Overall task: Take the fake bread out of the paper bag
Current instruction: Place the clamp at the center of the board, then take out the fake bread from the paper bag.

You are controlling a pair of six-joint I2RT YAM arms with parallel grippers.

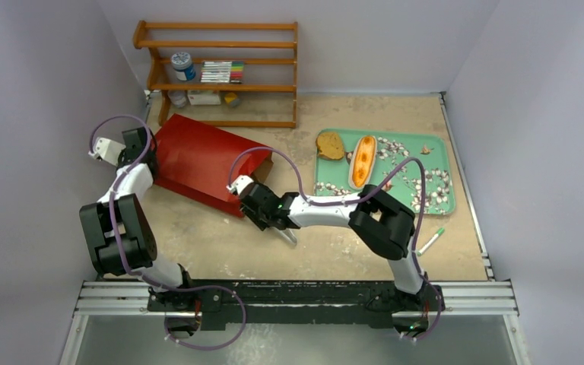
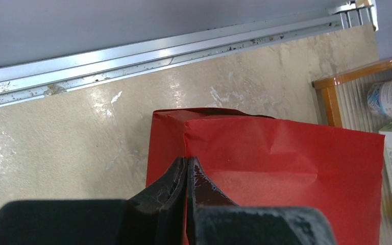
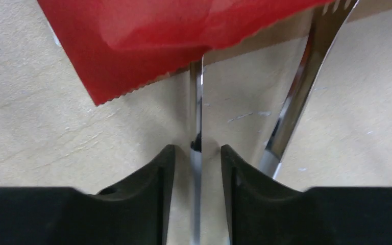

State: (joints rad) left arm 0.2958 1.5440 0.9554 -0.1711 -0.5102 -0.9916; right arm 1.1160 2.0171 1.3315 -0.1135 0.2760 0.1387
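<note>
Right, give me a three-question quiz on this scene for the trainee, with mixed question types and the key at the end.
1. True or false: the paper bag stands upright.
2. Which bread lies beside the round brown slice on the green tray? A) a long split bun B) a ring bagel C) a croissant
3. What is the left gripper shut on?

Key: 1 false, the bag lies on its side. 2 A. 3 the closed end of the paper bag, away from its mouth.
</note>
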